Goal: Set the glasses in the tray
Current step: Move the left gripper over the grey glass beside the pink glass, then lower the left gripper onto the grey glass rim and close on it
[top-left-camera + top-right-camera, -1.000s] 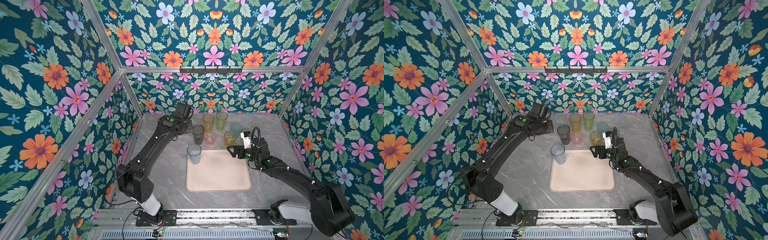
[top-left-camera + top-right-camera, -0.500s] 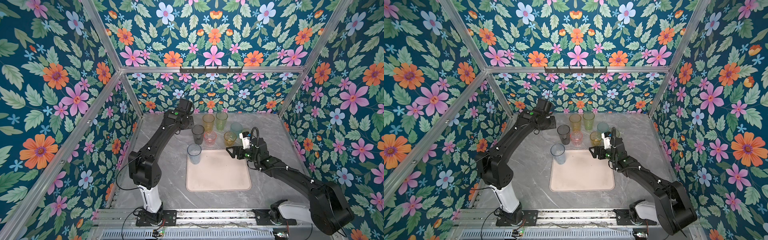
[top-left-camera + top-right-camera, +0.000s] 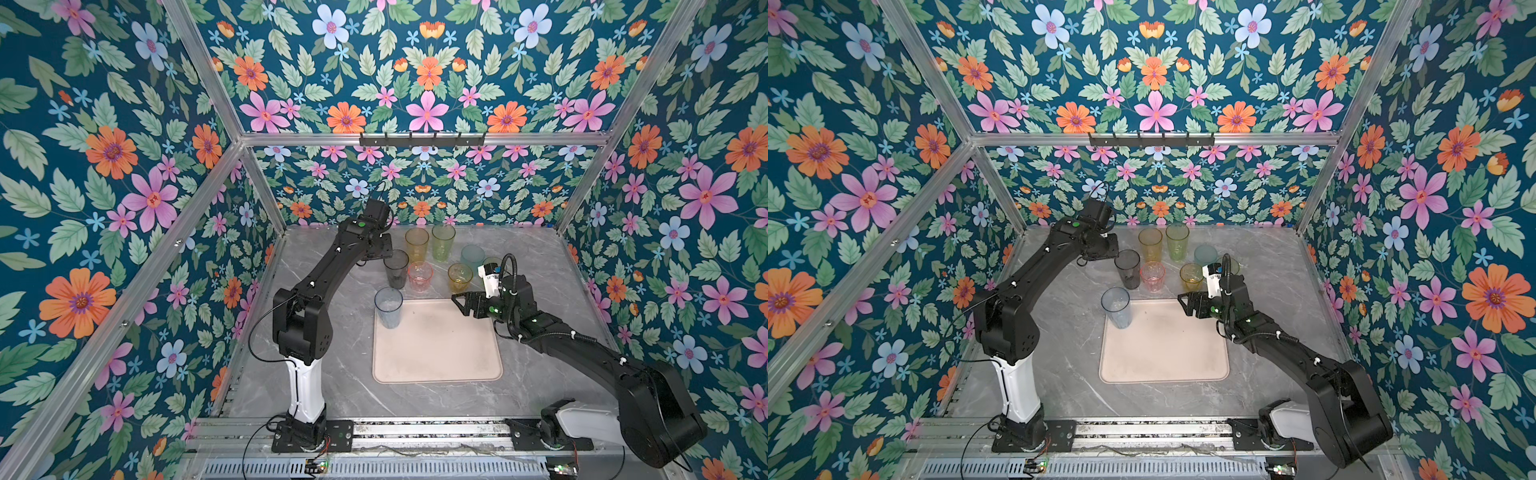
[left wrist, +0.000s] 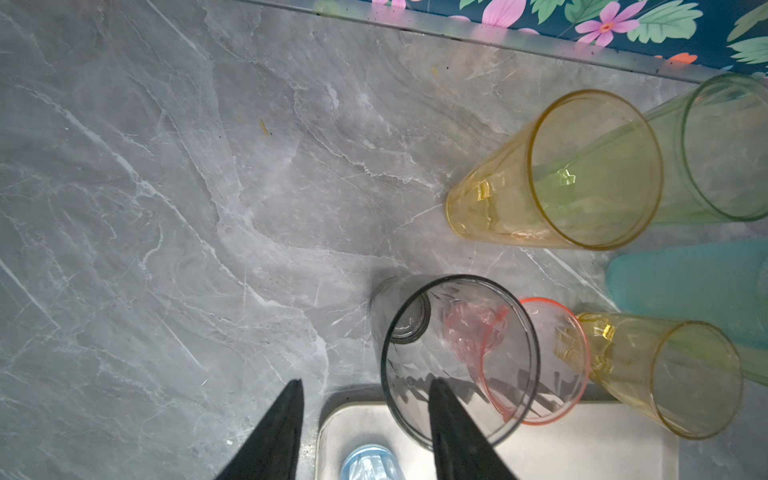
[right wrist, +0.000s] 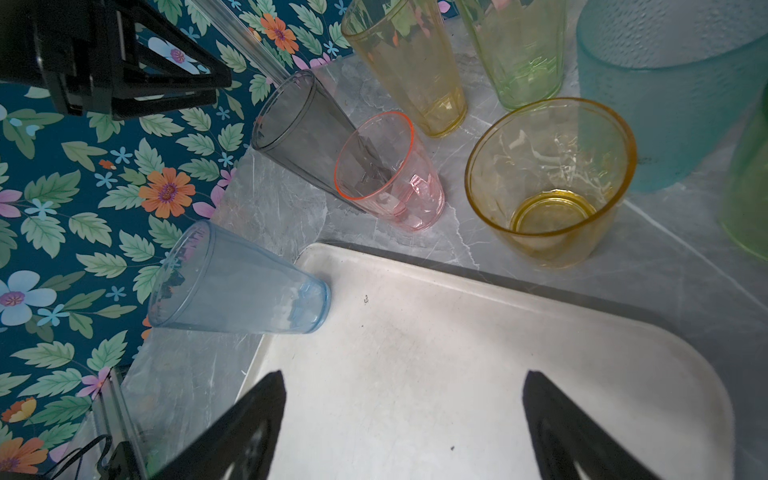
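Pale pink tray (image 3: 436,353) on a grey marble table (image 3: 332,374), with a blue tumbler (image 3: 388,308) standing in its far left corner. The other glasses (image 3: 417,245) cluster just behind the tray. Left gripper (image 4: 365,382) is half spread and empty, possibly brushing the grey tumbler (image 4: 459,357). Right gripper (image 5: 405,374) is spread wide above the tray. Print on the white wrist module (image 3: 489,281) is unreadable.

The blue glass (image 4: 368,463) between the left claw's (image 4: 365,380) fingers is cut off by the frame edge, as is the tray (image 4: 582,449) under it. One finger (image 4: 453,436) covers part of the grey glass's (image 4: 415,361) rim. Ahead of the right claw (image 5: 405,372), the teal glass (image 5: 665,104) and a green glass (image 5: 748,199) run out of frame. In both top views the left claw's fingers are hidden under its wrist.
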`<control>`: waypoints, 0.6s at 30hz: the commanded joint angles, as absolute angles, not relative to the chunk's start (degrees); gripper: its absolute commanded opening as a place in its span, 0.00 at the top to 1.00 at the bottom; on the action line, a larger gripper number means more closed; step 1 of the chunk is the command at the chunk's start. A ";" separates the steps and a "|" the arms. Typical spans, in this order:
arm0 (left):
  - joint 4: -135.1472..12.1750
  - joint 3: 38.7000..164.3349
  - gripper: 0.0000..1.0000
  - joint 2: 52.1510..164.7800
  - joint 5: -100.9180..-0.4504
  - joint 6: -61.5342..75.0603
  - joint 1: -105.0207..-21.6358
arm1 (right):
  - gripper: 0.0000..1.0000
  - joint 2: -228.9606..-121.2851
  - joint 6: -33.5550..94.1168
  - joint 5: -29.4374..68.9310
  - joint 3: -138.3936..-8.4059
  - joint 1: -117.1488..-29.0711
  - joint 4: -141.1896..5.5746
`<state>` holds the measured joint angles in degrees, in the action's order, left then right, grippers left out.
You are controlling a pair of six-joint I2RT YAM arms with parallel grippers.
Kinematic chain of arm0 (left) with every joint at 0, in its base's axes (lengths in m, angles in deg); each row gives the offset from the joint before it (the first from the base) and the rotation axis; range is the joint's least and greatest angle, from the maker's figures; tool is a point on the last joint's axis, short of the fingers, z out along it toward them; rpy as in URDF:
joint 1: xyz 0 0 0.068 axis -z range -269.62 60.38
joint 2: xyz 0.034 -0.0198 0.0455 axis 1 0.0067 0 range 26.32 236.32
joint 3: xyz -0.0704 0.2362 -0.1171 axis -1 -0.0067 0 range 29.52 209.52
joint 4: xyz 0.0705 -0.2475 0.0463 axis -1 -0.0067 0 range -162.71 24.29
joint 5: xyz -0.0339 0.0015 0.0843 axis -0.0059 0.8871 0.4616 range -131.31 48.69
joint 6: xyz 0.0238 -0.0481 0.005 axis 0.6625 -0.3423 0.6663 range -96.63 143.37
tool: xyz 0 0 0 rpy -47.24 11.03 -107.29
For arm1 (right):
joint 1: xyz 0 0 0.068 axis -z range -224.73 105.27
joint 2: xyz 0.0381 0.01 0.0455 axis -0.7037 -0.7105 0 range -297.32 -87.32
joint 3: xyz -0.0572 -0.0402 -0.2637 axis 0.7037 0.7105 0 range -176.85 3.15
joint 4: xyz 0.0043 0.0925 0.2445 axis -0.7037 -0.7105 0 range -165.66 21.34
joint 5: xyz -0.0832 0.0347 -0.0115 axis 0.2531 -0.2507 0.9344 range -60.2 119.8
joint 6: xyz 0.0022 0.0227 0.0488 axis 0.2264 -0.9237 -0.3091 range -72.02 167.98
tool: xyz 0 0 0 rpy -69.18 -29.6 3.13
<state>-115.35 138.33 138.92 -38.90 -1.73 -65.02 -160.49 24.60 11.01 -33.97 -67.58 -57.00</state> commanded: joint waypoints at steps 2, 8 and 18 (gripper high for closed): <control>-114.71 138.68 0.48 140.08 -40.30 -1.24 -65.10 | 0.09 -160.56 25.71 11.80 -34.64 -67.59 -56.44; -114.57 138.41 0.48 141.73 -41.47 -1.43 -65.10 | 0.09 -160.78 25.69 11.95 -34.73 -67.73 -56.72; -112.99 138.23 0.55 143.70 -42.60 -1.61 -64.92 | 0.09 -161.19 25.79 12.13 -35.08 -67.75 -57.09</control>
<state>-113.82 138.07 143.47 -42.15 -1.76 -64.97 -161.03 24.69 11.69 -34.52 -67.64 -57.37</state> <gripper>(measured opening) 0.460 0.906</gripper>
